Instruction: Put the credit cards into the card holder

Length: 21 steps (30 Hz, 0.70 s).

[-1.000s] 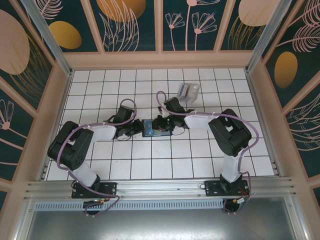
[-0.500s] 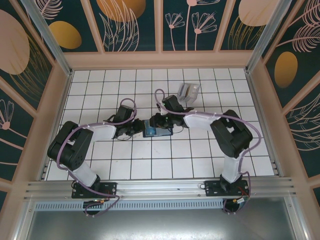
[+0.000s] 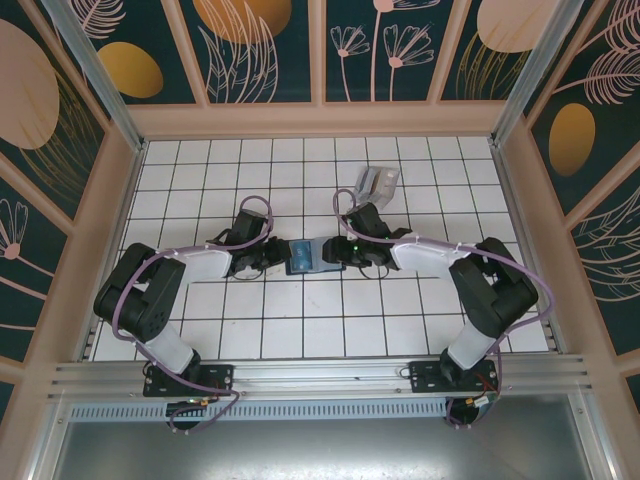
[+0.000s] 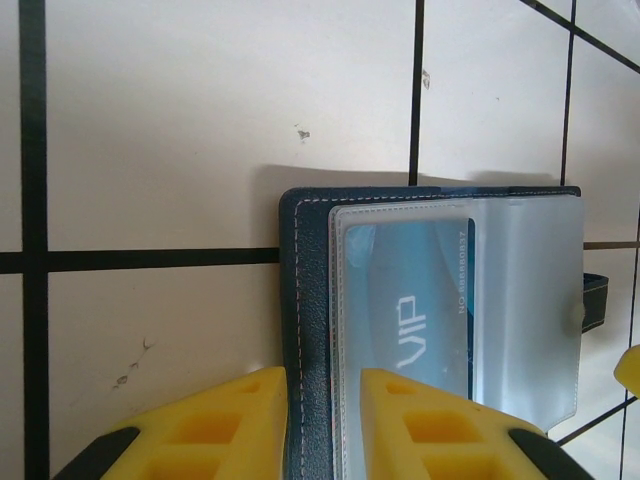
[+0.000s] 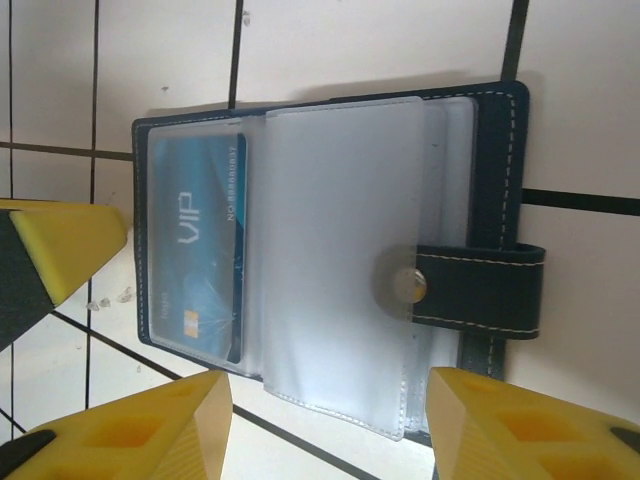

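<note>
The navy card holder [image 3: 303, 256] lies open on the tiled table between both grippers, its clear sleeves showing. A blue VIP card [image 5: 195, 240] sits inside the leftmost sleeve, also visible as the blue card [image 4: 415, 300]. The yellow-orange, beige and grey credit cards are out of view. My left gripper [image 4: 322, 385] is part open over the card holder's stitched navy edge [image 4: 305, 290]. My right gripper [image 5: 330, 400] hangs open over the holder [image 5: 495, 150], near its snap strap [image 5: 480, 290], fingers wide apart and touching nothing. From above, the left gripper [image 3: 278, 257] and right gripper [image 3: 338, 250] flank it.
A clear plastic tray [image 3: 376, 184] stands just behind the right arm. The left gripper's yellow finger [image 5: 60, 245] intrudes at the left of the right wrist view. Wooden walls enclose the tiled table [image 3: 300, 320].
The right gripper has drawn back to the right off the card holder, and its arm has swung right. The holder's inside now shows more. The left gripper has held still.
</note>
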### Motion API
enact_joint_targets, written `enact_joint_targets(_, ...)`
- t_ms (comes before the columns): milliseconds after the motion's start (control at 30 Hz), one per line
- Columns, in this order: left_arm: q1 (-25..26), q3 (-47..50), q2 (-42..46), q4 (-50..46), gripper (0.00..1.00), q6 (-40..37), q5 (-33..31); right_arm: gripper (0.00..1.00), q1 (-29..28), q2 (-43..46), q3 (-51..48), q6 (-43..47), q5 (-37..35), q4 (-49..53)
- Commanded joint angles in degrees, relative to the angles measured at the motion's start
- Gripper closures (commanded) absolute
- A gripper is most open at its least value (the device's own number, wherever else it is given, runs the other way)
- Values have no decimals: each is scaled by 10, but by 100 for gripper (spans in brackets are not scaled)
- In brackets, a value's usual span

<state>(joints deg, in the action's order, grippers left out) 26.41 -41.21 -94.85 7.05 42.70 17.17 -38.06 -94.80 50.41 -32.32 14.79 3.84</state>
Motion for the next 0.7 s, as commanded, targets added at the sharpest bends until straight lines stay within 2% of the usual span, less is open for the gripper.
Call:
enact_joint_targets(0,-4,-10,6,-6,72,-9,0,47,2,-5,-11,-10,2,-16)
enact_joint_targets(333,-3,-1,5,10,71,1,6,51,2,-46,-13,-25,45,-52)
enact_joint_targets(500,-3,-12,2,-4,71,-5,5,51,2,-46,-9,-23,52,-58)
enact_joint_targets(667,-3,-21,-6,-8,72,-6,8,56,2,-39,-6,-21,58,-67)
